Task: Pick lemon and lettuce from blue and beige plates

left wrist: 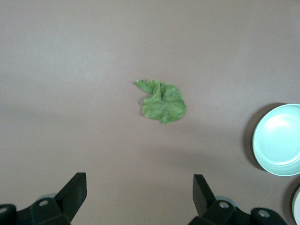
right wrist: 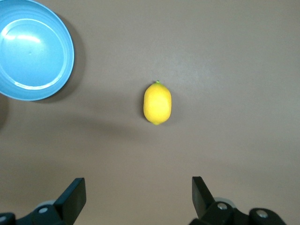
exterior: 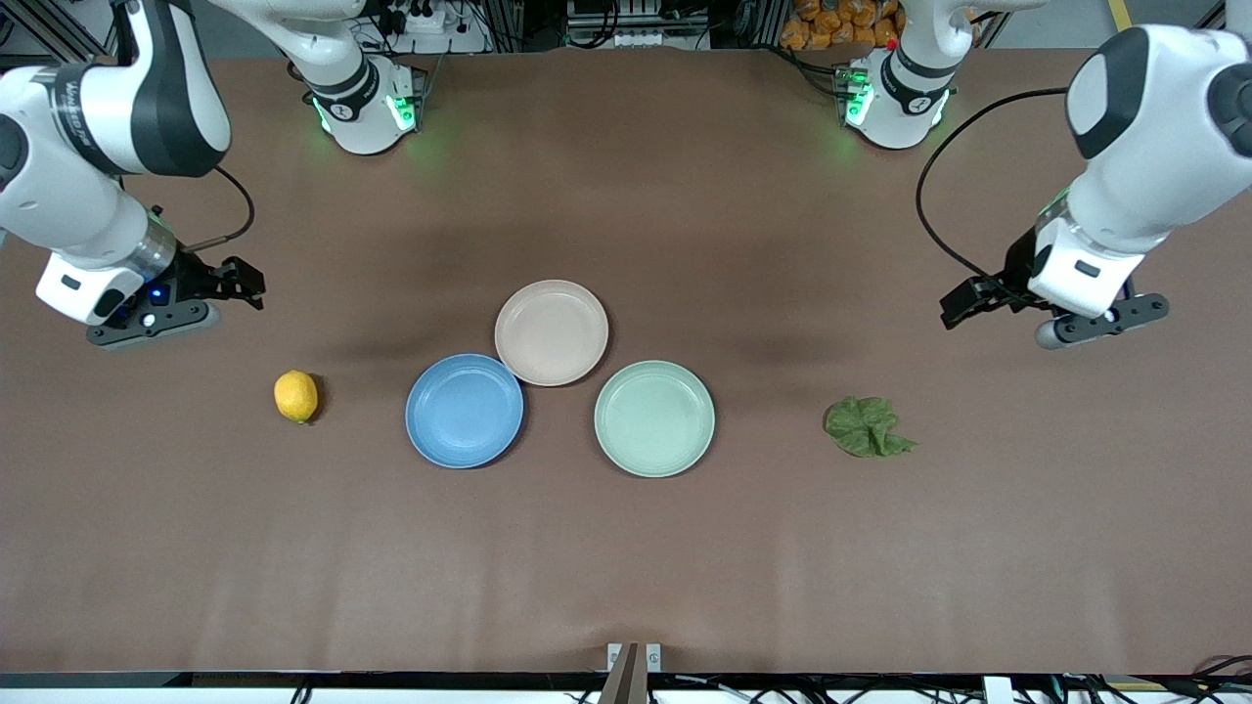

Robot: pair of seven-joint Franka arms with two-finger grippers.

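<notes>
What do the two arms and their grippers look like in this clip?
Both arms are glossy white with black joint bands and green lights at their bases. A black cable loops along each forearm. The left gripper and right gripper are black, each with two angular black fingers and a grey wrist-camera bar.

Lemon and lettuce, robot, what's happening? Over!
Left gripper open above the table near the lettuce. Right gripper open near the lemon. Both lie on the table, off the plates. Nothing blocking.
</notes>
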